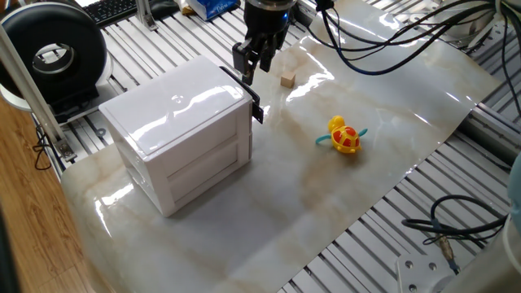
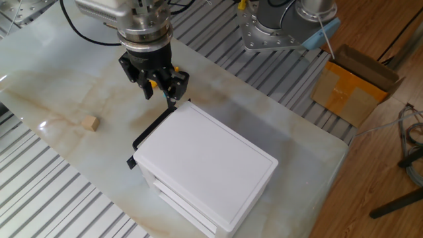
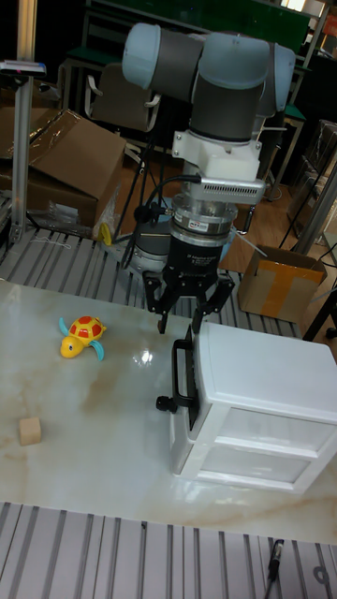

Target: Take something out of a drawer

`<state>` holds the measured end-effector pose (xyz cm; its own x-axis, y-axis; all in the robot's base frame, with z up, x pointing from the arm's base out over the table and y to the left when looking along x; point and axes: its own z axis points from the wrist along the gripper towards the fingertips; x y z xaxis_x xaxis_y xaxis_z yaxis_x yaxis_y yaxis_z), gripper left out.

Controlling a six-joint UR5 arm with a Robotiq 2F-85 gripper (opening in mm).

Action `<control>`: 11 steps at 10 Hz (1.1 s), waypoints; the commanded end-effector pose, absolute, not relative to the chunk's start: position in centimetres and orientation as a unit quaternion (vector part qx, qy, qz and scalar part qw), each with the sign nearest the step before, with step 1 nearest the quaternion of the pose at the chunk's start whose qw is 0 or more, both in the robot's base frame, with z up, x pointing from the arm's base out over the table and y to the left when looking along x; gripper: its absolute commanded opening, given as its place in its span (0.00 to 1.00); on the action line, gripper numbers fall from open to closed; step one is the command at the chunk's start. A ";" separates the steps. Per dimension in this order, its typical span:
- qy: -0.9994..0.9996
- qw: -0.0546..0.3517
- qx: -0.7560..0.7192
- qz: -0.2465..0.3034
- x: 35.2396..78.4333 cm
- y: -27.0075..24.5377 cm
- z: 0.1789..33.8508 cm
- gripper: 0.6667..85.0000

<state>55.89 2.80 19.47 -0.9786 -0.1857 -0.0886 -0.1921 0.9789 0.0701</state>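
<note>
None of the job looks done: the drawer point(image 3: 271, 419) sits shut, one cube point(image 1: 286, 80) lies on the desk point(image 1: 391, 122), and the gripper point(image 3: 180, 328) hovers open and empty above the handle point(image 3: 181, 374).

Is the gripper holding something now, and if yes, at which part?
Nothing is held. The gripper is open, hovering above the drawer's black handle, not closed on it.

The cabinet point(image 1: 183, 138) looked like glossy white plastic, its top throwing glare, and its handle point(image 3: 182, 372) was matt black. The tabletop point(image 1: 326, 195) was a smooth, shiny marble-patterned sheet over ribbed bare metal. The cube point(image 2: 90, 123) was plain pale wood. The turtle point(image 1: 344, 137) was bright plastic. The gripper point(image 3: 185, 322) was dull black.
</note>
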 end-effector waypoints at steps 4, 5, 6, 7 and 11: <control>0.992 0.053 -0.106 0.040 58.7 2.4 17.1 0.61; 0.992 0.055 -0.105 0.041 58.8 2.5 17.1 0.61; 0.992 0.057 -0.105 0.042 58.9 2.5 17.1 0.61; 0.992 0.058 -0.105 0.041 59.1 2.5 16.9 0.61; 0.992 0.063 -0.102 0.048 59.5 2.3 16.0 0.60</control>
<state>59.04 2.01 16.36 -0.9711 -0.2063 -0.1199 -0.2144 0.9750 0.0592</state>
